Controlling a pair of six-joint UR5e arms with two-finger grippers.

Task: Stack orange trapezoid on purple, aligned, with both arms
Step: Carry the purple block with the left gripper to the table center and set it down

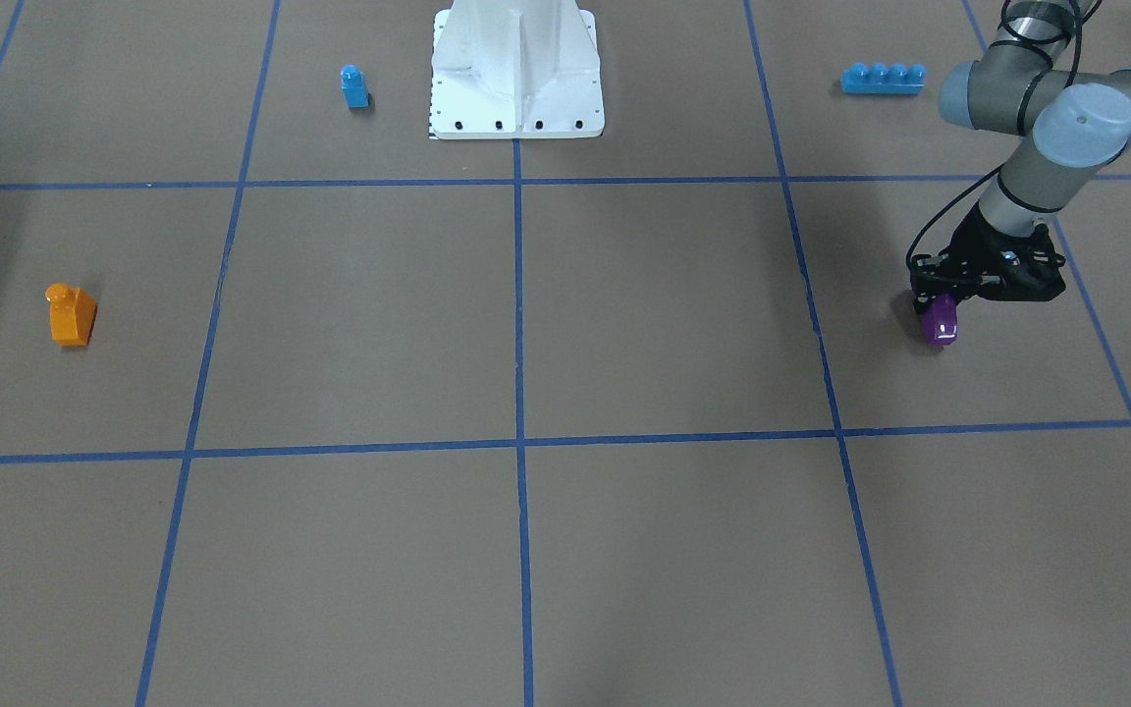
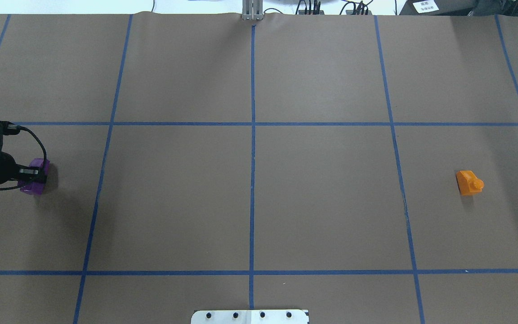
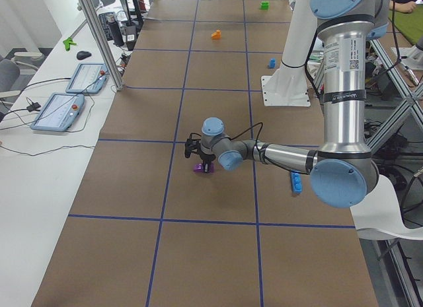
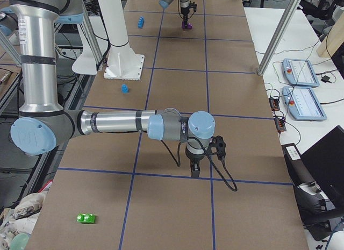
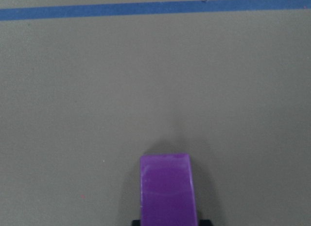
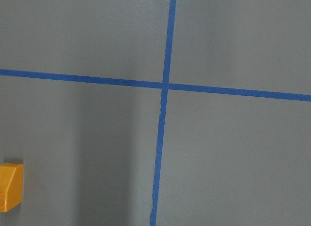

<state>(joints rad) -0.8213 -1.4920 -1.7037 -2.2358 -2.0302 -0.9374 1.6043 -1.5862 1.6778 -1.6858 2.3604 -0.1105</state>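
The left gripper (image 2: 34, 175) grips the purple (image 1: 940, 325) at nine o'clock, probably as base for the orange trapezoid (image 2: 468, 182); the right gripper (image 4: 194, 173) fingers, I cannot tell.

The left arm (image 1: 1047, 118) reaches down at the view's right, and the left gripper (image 1: 931, 299) has its jaws on the upper end of the purple brick (image 1: 940, 324). The orange trapezoid brick (image 1: 71, 315) stands far across the table (image 1: 664, 314), stud up. Near the white robot base (image 1: 516, 69) sit a small blue one-stud brick (image 1: 354, 86) and a long blue four-stud brick (image 1: 882, 79).
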